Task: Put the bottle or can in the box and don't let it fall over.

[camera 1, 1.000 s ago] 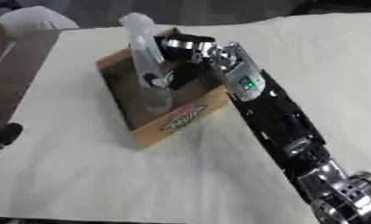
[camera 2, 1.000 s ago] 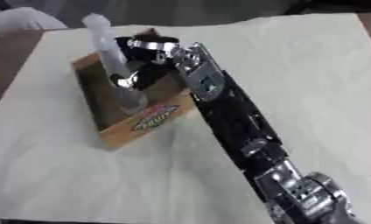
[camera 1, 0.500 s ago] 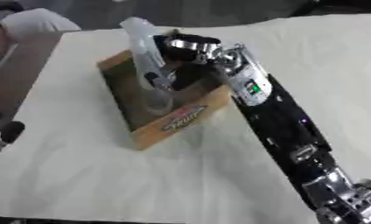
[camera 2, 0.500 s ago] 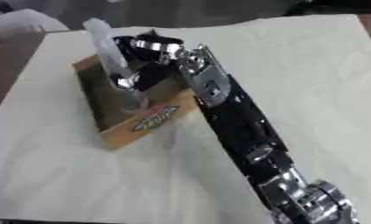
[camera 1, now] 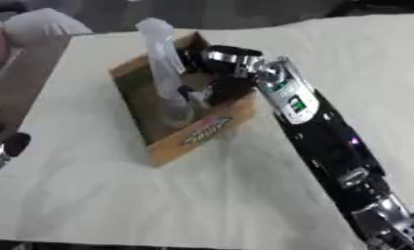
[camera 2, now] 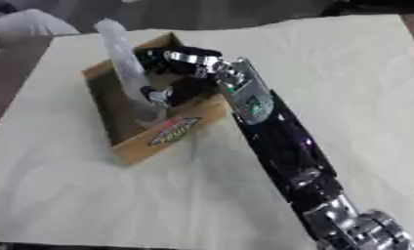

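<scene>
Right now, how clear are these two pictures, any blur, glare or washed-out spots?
Left eye view: soft all over, the clear bottle a pale smear, the box label unreadable. Right eye view: equally soft, the right hand a dark mass with bright glints on its metal; the pale table cover looks evenly lit, without hard shadows.

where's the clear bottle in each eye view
Left eye view: bottle at upper centre-left, standing in the box.
Right eye view: bottle further left, upper left, in the same box.
Shared landmark: the label on the box's near wall, just below the bottle, with the right hand beside it.
</scene>
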